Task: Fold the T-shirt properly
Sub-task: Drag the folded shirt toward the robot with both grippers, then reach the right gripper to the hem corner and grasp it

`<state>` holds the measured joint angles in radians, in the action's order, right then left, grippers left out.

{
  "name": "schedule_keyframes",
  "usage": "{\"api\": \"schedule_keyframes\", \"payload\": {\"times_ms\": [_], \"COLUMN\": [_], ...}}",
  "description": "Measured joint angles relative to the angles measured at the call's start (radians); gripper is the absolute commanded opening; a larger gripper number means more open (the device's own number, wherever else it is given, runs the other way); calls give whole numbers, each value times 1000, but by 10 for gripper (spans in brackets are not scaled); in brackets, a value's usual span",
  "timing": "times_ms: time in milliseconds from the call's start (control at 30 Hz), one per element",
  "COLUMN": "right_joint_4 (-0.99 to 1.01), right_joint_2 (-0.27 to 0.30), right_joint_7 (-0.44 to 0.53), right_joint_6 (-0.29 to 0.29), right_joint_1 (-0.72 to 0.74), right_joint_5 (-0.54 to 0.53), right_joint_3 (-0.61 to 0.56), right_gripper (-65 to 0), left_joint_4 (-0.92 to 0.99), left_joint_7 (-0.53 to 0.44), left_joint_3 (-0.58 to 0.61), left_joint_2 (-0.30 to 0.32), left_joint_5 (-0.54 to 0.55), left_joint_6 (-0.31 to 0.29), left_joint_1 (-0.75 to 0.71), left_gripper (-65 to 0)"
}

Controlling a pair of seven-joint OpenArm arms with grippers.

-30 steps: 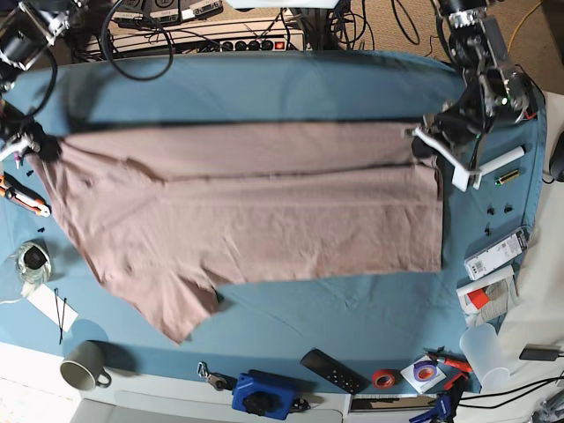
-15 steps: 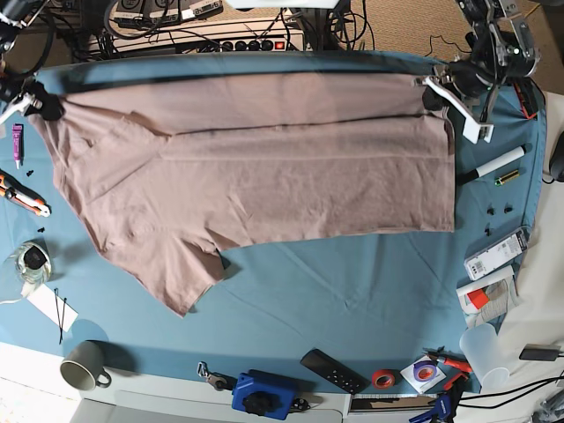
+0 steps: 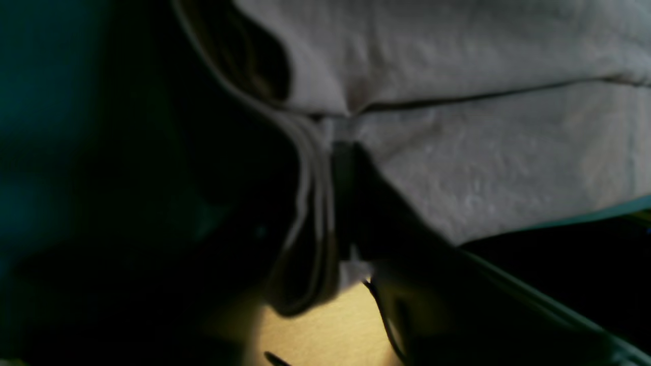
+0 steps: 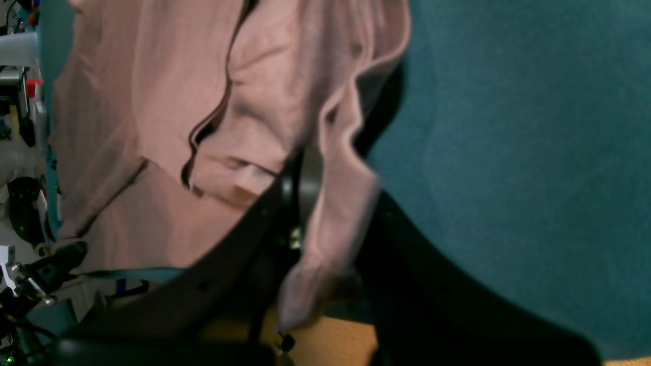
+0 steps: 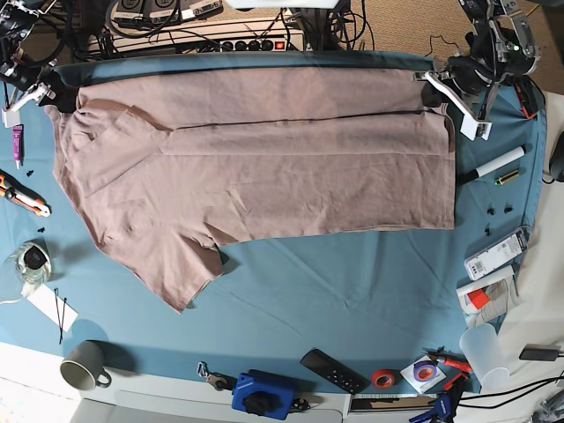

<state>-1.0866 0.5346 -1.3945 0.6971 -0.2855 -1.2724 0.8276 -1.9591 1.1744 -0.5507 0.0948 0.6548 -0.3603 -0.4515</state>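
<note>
plain T-shirt (image 5: 264,159), no readable writing anywhere

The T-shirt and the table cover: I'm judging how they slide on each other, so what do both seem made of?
The T-shirt looks like soft matte cotton knit: fine wrinkles, limp folds, stitched hem. The table cover looks like thin matte woven cloth, teal, lying in shallow creases; its fibre cannot be told.

One T-shirt (image 5: 256,167), one mug (image 5: 84,365), two claws (image 5: 438,88) (image 5: 46,92).
</note>
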Motion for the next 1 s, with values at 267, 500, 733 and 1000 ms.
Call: {"api": "schedule_keyframes", "payload": {"times_ms": [267,500,733,1000], "right_joint_4": [1,0,0,1], "right_joint_2": [65,111,169,169], "right_joint_7": [-18,-19,-15,63], "right_joint_6": [0,-1,-1,0], "right_joint_1": [7,66,128,338], "right_joint_5": [-63,-76,-160,80], "right_joint_3": [47,242,212,14], "right_gripper": [-525,-525,-525,-525], "left_joint_4": [-74,-148,-155,-154], "left_joint_7": [-3,-152,-252,-255], "left_joint_3": [0,-1,14,146], "left_joint_2": [0,2,2,3], "left_joint_5": [8,-33,-14,-145], "left_joint_6": [0,0,1,15], "left_joint_1": [0,-25,8,82], "left_gripper": [-373,-373,-373,-373]}}
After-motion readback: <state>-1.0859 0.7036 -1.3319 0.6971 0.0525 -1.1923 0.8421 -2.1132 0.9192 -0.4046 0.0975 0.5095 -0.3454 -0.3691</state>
